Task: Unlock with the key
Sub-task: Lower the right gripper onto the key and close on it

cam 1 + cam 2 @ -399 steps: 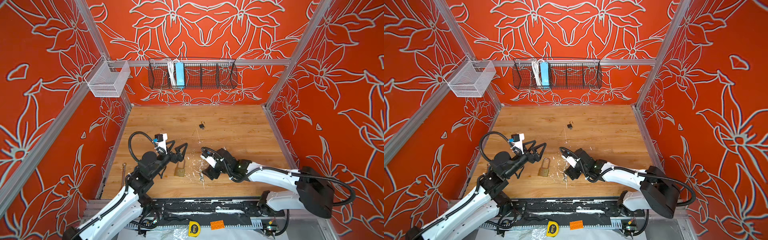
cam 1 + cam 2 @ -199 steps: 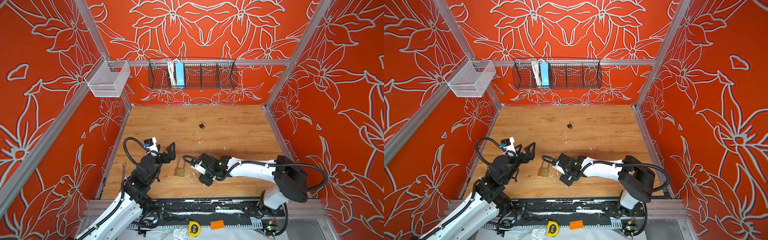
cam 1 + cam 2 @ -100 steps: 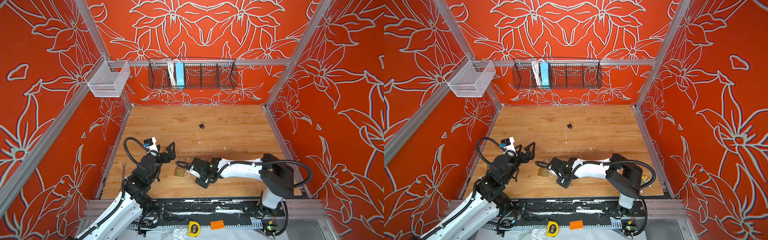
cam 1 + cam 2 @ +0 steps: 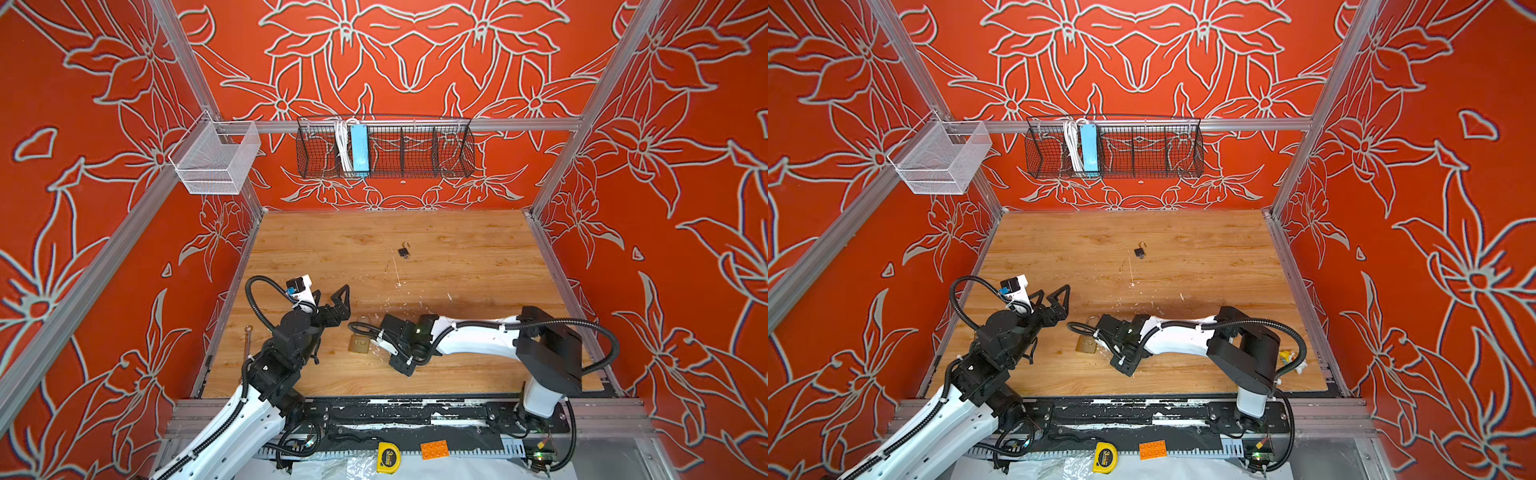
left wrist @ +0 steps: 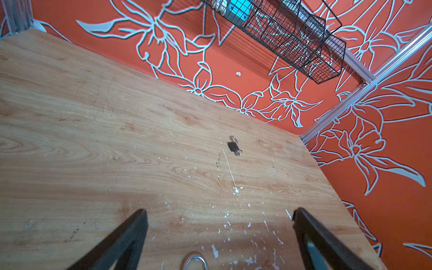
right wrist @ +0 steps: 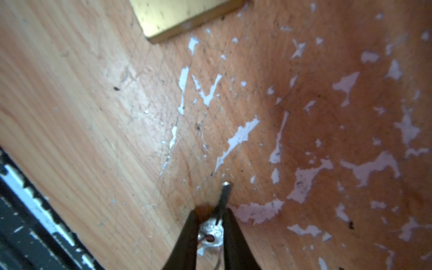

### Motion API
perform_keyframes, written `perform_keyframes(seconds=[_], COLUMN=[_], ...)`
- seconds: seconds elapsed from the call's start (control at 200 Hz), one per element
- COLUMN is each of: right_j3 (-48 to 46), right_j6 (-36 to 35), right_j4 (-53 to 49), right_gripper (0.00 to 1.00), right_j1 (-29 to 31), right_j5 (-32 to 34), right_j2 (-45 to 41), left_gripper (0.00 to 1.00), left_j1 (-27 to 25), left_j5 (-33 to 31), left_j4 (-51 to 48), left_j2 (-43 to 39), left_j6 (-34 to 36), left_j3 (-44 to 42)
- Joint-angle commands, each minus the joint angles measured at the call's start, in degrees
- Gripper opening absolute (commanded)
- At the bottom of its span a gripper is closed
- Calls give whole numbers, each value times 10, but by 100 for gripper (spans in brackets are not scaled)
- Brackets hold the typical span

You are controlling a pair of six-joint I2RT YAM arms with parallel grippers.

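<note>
Top views looked steeply down from high over pale wooden tabletop. Left wrist view faced rearward, low; shared small black padlock. Right wrist view hung very close, blurry; probably shared square brass padlock.

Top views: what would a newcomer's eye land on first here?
Loud red floral walls enclose the wooden table. Toward its front a brass padlock lies flat, the right end effector pinching a silver key beside it. Farther back lies a small black padlock.

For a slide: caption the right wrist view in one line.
Right gripper pinches a silver key by its head; a brass padlock lies ahead on the scuffed wooden table.
</note>
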Motion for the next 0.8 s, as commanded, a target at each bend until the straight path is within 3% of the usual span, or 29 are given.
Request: perform_keyframes(seconds=[0.0,0.225,0.445,0.796], right_j3=[-13,-42,-62,-89], right_j6=[2,2,3,0], right_j4=[-15,1,28,50], right_gripper=[13,0,0,0], right_j1=[-18,-49,-72,-88], right_j5=[31,26,-2,23], right_j2=[9,-28,-56,-102], left_gripper=[97,97,97,97], left_j1=[3,4,7,9], left_j5=[-7,2,20,49], left_j4=[1,15,26,43], left_j2=[-1,14,36,63], left_j6=[-4,-4,-4,-7], left_j3=[-5,-8,-7,-6])
